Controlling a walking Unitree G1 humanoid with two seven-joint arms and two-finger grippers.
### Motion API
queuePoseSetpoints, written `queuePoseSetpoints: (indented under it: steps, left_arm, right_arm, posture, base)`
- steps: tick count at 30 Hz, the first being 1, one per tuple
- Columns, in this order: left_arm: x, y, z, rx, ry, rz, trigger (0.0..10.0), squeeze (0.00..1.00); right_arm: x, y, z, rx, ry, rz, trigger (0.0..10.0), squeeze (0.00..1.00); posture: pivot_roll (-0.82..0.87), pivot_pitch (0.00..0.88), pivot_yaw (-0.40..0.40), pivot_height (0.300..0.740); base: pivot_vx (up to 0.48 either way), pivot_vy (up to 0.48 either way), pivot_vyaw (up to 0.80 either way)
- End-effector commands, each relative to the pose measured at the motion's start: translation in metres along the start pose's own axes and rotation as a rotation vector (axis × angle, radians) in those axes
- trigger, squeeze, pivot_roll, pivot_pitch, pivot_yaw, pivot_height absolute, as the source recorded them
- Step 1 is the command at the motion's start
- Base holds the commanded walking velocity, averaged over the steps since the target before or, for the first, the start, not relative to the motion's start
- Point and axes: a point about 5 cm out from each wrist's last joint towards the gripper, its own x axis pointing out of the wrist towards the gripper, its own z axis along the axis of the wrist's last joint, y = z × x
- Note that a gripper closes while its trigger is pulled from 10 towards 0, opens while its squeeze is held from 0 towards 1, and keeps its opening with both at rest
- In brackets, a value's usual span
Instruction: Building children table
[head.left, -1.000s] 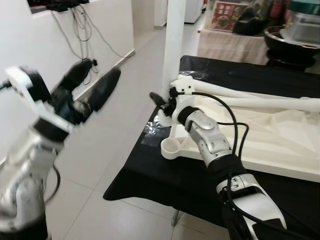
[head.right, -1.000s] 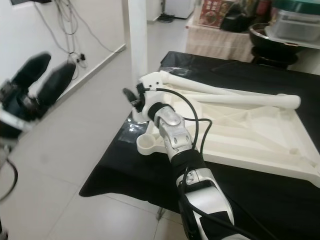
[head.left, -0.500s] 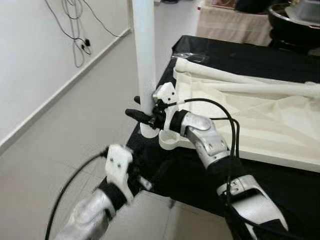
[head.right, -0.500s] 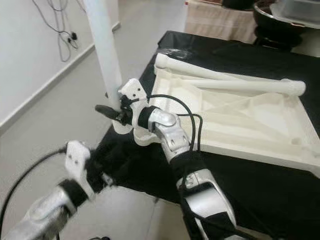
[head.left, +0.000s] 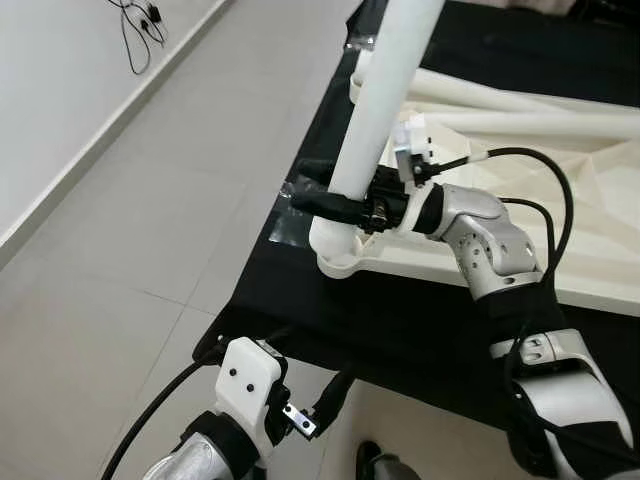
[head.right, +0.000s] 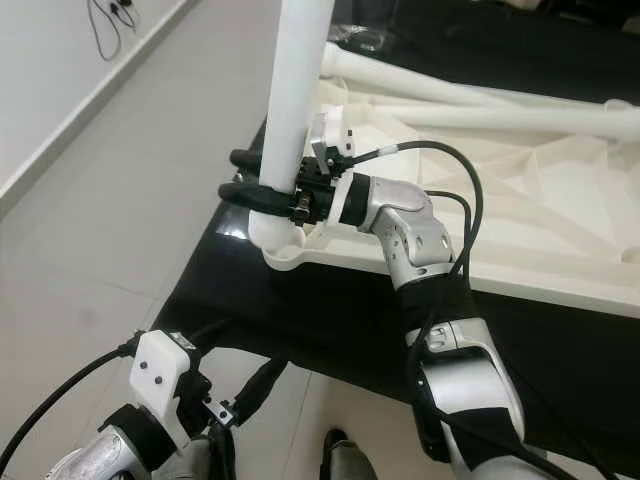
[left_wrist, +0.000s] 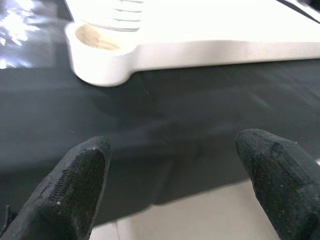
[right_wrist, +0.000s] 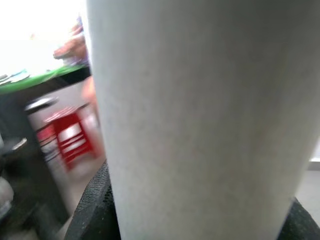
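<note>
A white tabletop (head.left: 600, 240) lies upside down on a black-covered table (head.left: 400, 330). A long white table leg (head.left: 380, 100) stands nearly upright and leans slightly. Its lower end sits at the round corner socket (head.left: 338, 262). My right gripper (head.right: 240, 176) is shut on the leg just above the socket, and the leg (right_wrist: 200, 115) fills the space between its fingers. My left gripper (left_wrist: 175, 175) is open and hangs just above table height by the near edge, facing the corner socket (left_wrist: 97, 47) without touching it. Its wrist (head.left: 250, 385) shows at the bottom left.
Two more white legs (head.left: 520, 120) lie across the tabletop. A clear plastic bag (head.left: 290, 215) lies on the cloth beside the corner. Pale tiled floor (head.left: 130, 230) spreads to the left up to a white wall with hanging cables (head.left: 140, 20).
The camera has tilted down and moved closer. My left arm dropped from raised at the left to just above table height by the near edge. The leg shifted from beside the corner socket onto it.
</note>
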Motion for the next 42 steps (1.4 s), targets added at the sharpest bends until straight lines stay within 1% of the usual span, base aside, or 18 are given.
queuePoseSetpoints:
  steps: [1, 5, 12, 17, 21, 27, 28, 30, 34, 38, 42]
  left_arm:
    - [-0.004, -0.005, -0.004, 0.007, 0.035, -0.013, 10.0, 0.00]
    - [-0.005, -0.008, -0.003, 0.011, 0.038, -0.015, 10.0, 0.00]
    - [-0.007, -0.011, -0.001, 0.013, 0.033, -0.006, 10.0, 0.00]
    - [-0.008, -0.011, 0.001, 0.019, 0.030, -0.001, 10.0, 0.00]
    - [-0.008, -0.010, 0.001, 0.024, 0.031, -0.002, 10.0, 0.00]
    - [-0.008, -0.010, 0.002, 0.033, 0.034, -0.008, 10.0, 0.00]
    - [-0.008, -0.010, 0.002, 0.037, 0.036, -0.007, 10.0, 0.00]
    - [-0.008, -0.010, 0.002, 0.038, 0.037, -0.006, 10.0, 0.00]
    - [-0.007, -0.010, 0.002, 0.041, 0.038, -0.007, 10.0, 0.00]
    - [-0.007, -0.010, 0.002, 0.046, 0.038, -0.007, 10.0, 0.00]
    - [-0.007, -0.010, 0.002, 0.048, 0.038, -0.008, 10.0, 0.00]
  right_arm:
    - [0.003, -0.002, 0.001, -0.033, 0.019, 0.044, 10.0, 0.00]
    - [0.009, -0.010, 0.010, -0.076, 0.031, 0.057, 10.0, 0.00]
    - [0.011, -0.008, 0.016, -0.077, 0.022, 0.109, 10.0, 0.00]
    - [0.009, -0.005, 0.008, -0.088, 0.057, 0.156, 10.0, 0.00]
    - [0.010, -0.004, 0.002, -0.098, 0.090, 0.167, 10.0, 0.00]
    - [0.008, -0.006, -0.007, -0.106, 0.142, 0.126, 10.0, 0.00]
    - [0.006, -0.006, -0.009, -0.113, 0.171, 0.115, 10.0, 0.00]
    - [0.006, -0.006, -0.010, -0.113, 0.180, 0.119, 10.0, 0.00]
    - [0.004, -0.003, -0.014, -0.118, 0.218, 0.147, 10.0, 0.00]
    - [0.004, 0.003, -0.022, -0.143, 0.291, 0.196, 10.0, 0.00]
    - [0.003, 0.002, -0.024, -0.157, 0.326, 0.196, 10.0, 0.00]
  posture:
    - [0.10, 0.455, -0.013, 0.740]
    - [0.11, 0.464, -0.016, 0.740]
    - [0.12, 0.477, -0.023, 0.740]
    - [0.13, 0.484, -0.017, 0.740]
    - [0.13, 0.485, -0.013, 0.740]
    - [0.13, 0.485, -0.007, 0.740]
    - [0.13, 0.485, -0.005, 0.740]
    - [0.13, 0.485, -0.005, 0.740]
    - [0.13, 0.485, -0.005, 0.740]
    - [0.13, 0.487, -0.003, 0.740]
    - [0.13, 0.485, -0.002, 0.740]
  base:
    - [0.000, 0.000, 0.00]
    - [0.000, 0.000, 0.00]
    - [0.000, 0.000, 0.00]
    - [0.000, 0.000, 0.00]
    - [0.000, 0.000, 0.00]
    - [0.000, 0.000, 0.00]
    - [0.000, 0.000, 0.00]
    - [0.000, 0.000, 0.00]
    - [0.000, 0.000, 0.00]
    - [0.000, 0.000, 0.00]
    - [0.000, 0.000, 0.00]
